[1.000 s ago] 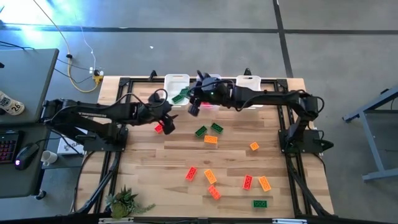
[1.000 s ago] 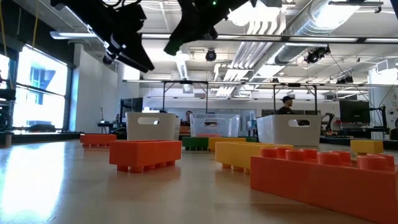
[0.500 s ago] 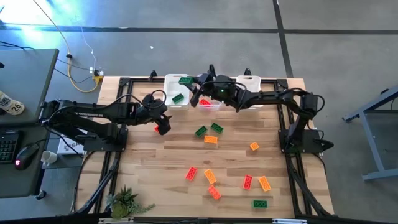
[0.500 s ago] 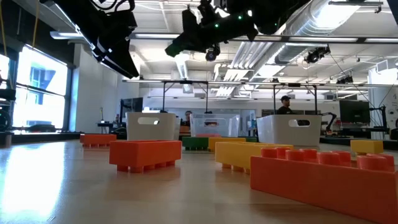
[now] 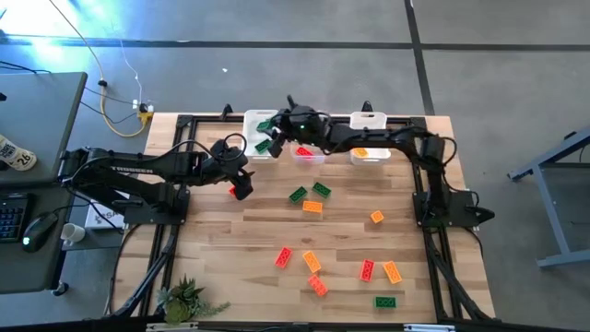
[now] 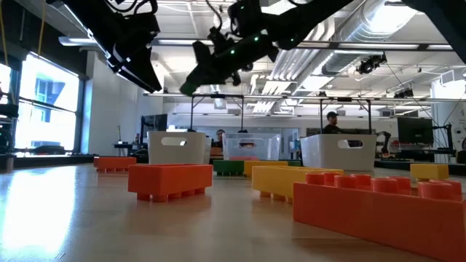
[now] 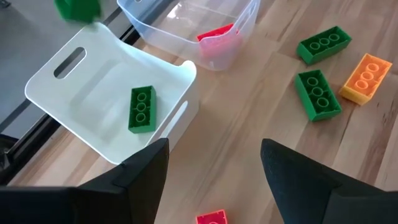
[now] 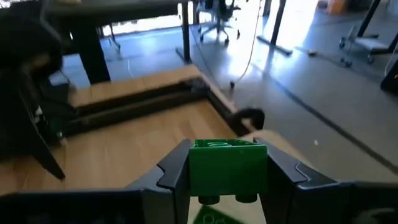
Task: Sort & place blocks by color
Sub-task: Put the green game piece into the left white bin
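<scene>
Now at the drop-off step: right gripper (image 8: 227,186) clamped on a green block (image 8: 227,167), poised above the white bin (image 5: 261,122) already holding one green block (image 7: 141,109). Next, presumably: release. Left gripper (image 7: 214,163) spread, empty, just beside that bin.

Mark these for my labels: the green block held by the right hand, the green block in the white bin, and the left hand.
Held green block (image 8: 227,165), right wrist view, front face.
Binned green block (image 7: 141,109), left wrist view, studded top.
Left hand (image 7: 214,163), left wrist view, between the fingertips.
</scene>
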